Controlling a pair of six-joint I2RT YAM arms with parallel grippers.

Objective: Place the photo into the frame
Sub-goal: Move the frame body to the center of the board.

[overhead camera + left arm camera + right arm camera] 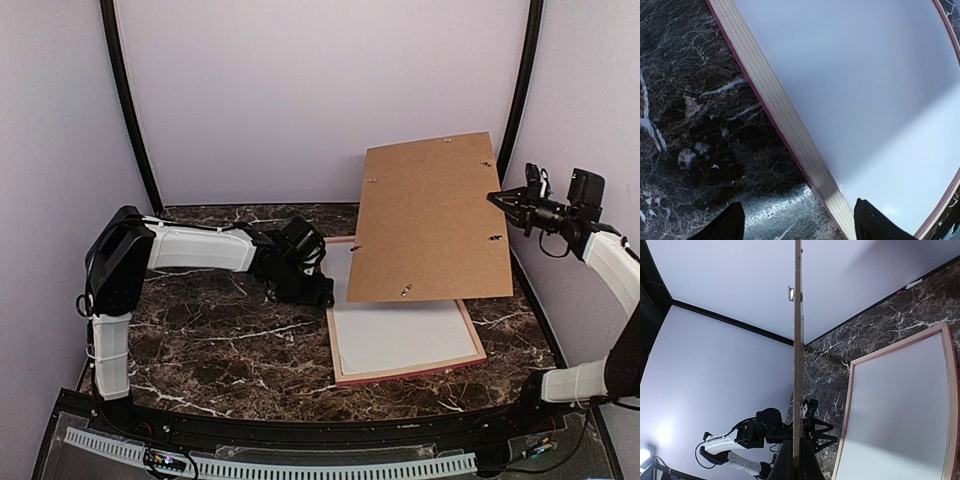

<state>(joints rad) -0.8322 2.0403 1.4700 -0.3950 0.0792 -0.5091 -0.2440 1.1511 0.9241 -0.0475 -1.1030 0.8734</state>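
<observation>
The frame [405,372], pink outside and light wood inside, lies flat on the marble table with a plain white sheet [400,335] in it. No sunset print shows in any view. My right gripper [505,200] is shut on the right edge of a brown backing board [430,215] and holds it tilted in the air over the frame's far half. In the right wrist view the board [798,340] is edge-on between the shut gripper [798,462]. My left gripper [322,290] is open at the frame's left rail [785,115], its jaws either side of it [800,220].
Dark marble table [220,340] inside a white-walled booth. The board has small metal clips near its edges. The left arm [760,430] reaches low across the table from the left. The white sheet [865,85] fills the frame's opening.
</observation>
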